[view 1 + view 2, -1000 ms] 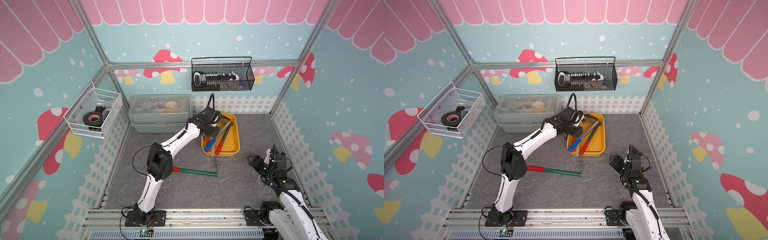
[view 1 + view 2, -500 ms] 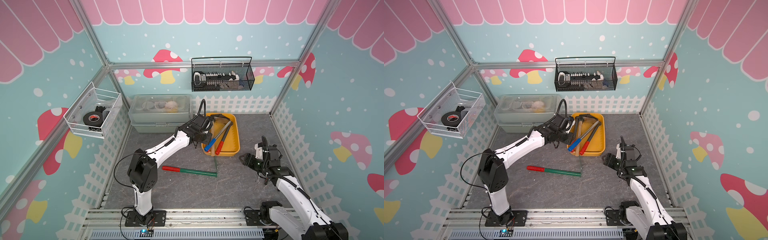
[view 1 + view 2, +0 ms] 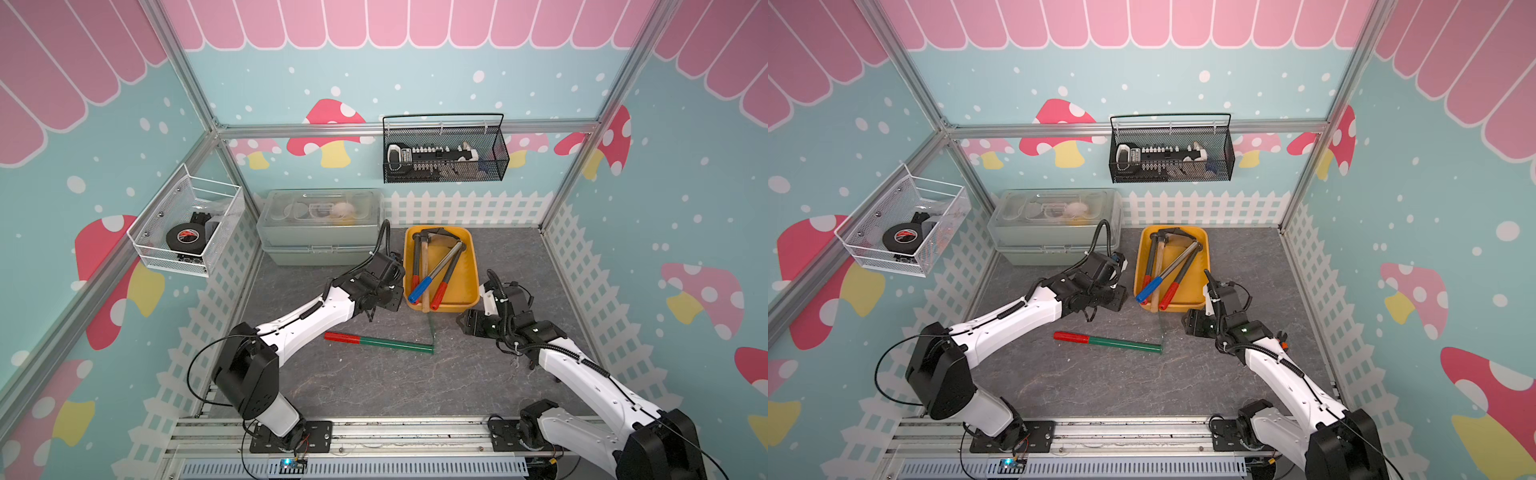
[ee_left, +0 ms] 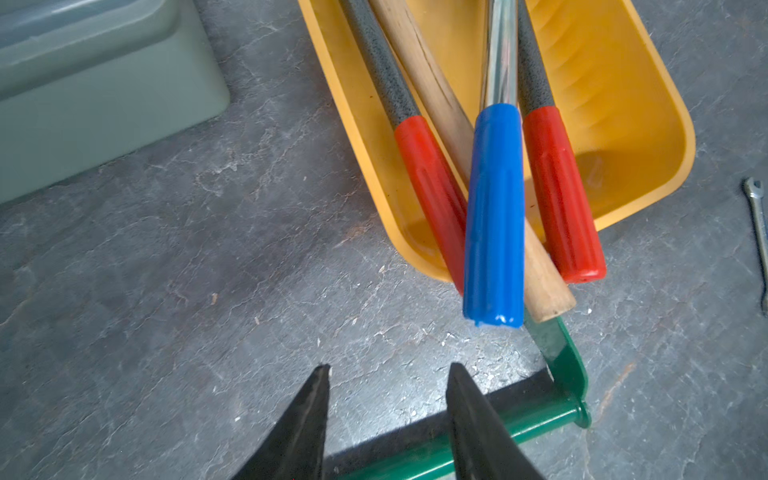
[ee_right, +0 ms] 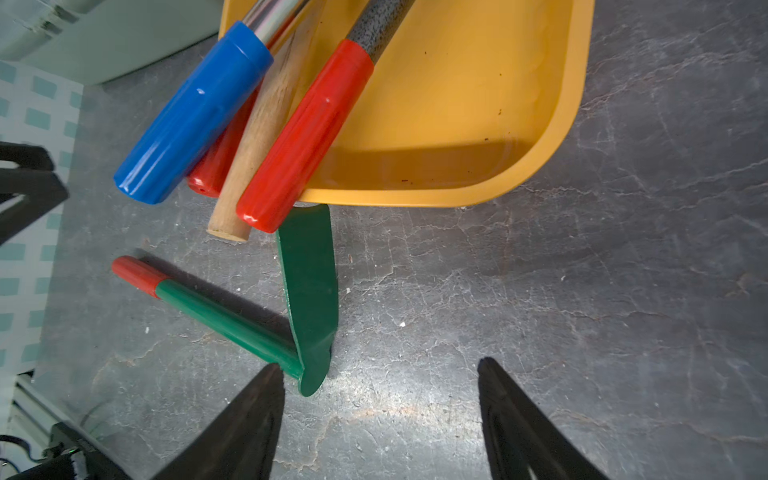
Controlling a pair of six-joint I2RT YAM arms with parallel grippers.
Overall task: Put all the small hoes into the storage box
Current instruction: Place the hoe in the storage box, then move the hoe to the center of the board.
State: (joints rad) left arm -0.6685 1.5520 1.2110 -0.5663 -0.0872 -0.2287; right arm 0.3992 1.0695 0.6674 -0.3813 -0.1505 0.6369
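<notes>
The grey bench (image 3: 374, 386) carries a grey-green case (image 3: 320, 232) at the back. Beside the case sits the yellow box (image 3: 461, 282), which holds four long-handled tools (image 3: 432, 270) whose grips overhang its near rim. The hoe (image 3: 386, 343), green with a red grip, lies flat on the bench just outside the box, its blade tip at that near rim. The left claw (image 4: 388, 370) hangs released and empty near the hoe's handle. The right claw (image 5: 380, 363), spread wide and empty, hovers near the blade.

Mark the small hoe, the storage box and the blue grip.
small hoe (image 5: 228, 323), right wrist view, on its green handle shaft.
storage box (image 3: 462, 277), in a top view, on its bare yellow floor.
blue grip (image 4: 494, 216), left wrist view, on the grip's middle.
</notes>
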